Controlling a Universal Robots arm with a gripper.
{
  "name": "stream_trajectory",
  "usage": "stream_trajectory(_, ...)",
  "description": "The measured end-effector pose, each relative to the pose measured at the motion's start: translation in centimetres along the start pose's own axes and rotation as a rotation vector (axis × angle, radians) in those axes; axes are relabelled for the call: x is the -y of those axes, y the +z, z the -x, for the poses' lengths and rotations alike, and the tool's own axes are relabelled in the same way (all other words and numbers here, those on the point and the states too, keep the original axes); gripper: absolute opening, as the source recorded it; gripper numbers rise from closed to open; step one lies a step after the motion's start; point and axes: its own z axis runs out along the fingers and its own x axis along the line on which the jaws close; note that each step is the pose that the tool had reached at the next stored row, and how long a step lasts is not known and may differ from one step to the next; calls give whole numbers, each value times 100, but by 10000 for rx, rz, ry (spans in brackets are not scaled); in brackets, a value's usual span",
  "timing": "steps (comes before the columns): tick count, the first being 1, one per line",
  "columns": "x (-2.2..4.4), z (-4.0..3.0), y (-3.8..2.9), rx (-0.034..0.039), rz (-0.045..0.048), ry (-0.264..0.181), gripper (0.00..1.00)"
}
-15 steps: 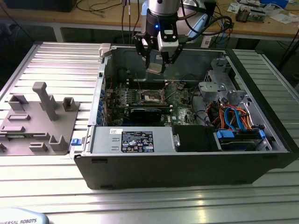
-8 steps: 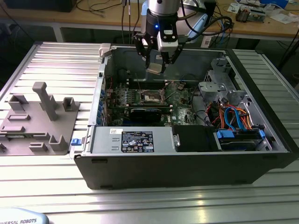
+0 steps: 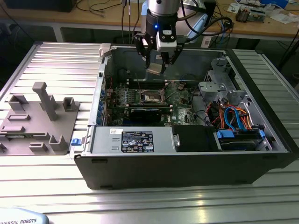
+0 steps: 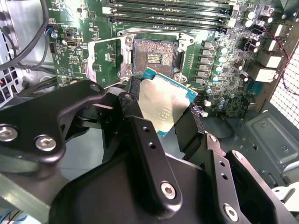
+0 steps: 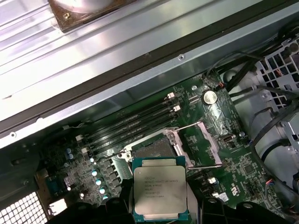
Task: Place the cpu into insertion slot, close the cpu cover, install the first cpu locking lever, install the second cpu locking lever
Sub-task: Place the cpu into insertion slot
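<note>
1. My tool is closed on the cpu, a small flat square chip with a silver-grey metal top and a blue-green edge. In the second wrist view the black fingers clamp the chip on two opposite edges.
2. The chip hangs in the air, tilted, above the open case and touching nothing but my tool. In the first wrist view its printed metal face is towards the camera.
3. Just past the chip lies the insertion slot, a dark square socket recess with a silver metal rim. It is bare, its contact field exposed, and the chip covers its near edge in the first wrist view.
4. The cpu cover, a thin silver frame plate, stands swung open beside the slot.
5. The slot sits in the green motherboard, with long black memory slots just beside it.
6. The board lies inside a grey metal computer case, open on top.
7. The case rests on a ribbed aluminium desk. A grey plastic fixture tray is on the exterior view's left.
</note>
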Motion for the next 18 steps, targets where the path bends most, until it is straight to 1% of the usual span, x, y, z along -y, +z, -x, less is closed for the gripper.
stream_trajectory(12,0,0,4,22,-7,386,54)
stream_trajectory(18,0,0,5,27,-5,505,54)
